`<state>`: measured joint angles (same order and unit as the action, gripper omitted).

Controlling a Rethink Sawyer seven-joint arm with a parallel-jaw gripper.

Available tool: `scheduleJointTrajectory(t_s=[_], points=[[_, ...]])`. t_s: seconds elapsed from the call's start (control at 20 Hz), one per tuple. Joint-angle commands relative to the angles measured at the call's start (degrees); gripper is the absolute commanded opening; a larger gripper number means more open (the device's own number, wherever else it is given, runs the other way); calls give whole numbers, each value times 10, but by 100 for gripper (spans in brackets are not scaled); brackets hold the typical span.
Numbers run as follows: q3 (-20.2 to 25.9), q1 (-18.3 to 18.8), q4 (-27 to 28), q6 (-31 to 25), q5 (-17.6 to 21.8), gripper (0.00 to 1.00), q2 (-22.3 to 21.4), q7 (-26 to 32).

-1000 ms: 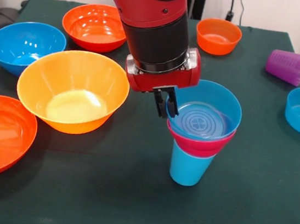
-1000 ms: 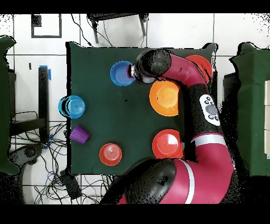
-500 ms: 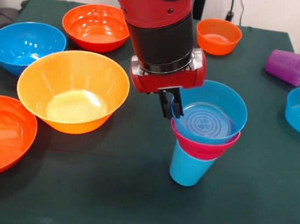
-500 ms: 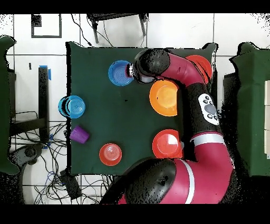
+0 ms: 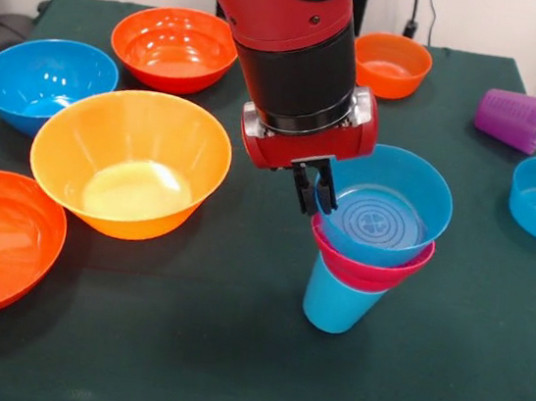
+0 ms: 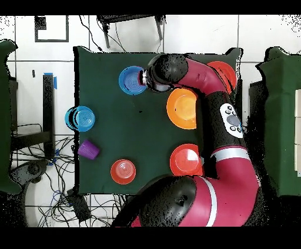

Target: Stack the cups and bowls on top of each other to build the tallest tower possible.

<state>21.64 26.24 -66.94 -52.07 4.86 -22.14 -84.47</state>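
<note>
Tower of glossy plastic, standing right of centre on the dark green table: a light blue tapered cup carries a magenta-pink bowl, which carries a small blue bowl. The stack widens upward on a narrow base, so it is probably light, stiff, slippery and easily tipped. The red and black gripper has its jaws closed on the small blue bowl's left rim, the thin wall being the likeliest place to take hold. Left of it sits a large yellow-orange bowl; a translucent purple cup lies on its side far right.
</note>
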Motion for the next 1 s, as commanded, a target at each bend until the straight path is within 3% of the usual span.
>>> scheduleJointTrajectory(t_s=[0.05,1.0], points=[[28,-5,16,-6,25,0,19,38],[28,-7,90,-42,30,0,51,55]])
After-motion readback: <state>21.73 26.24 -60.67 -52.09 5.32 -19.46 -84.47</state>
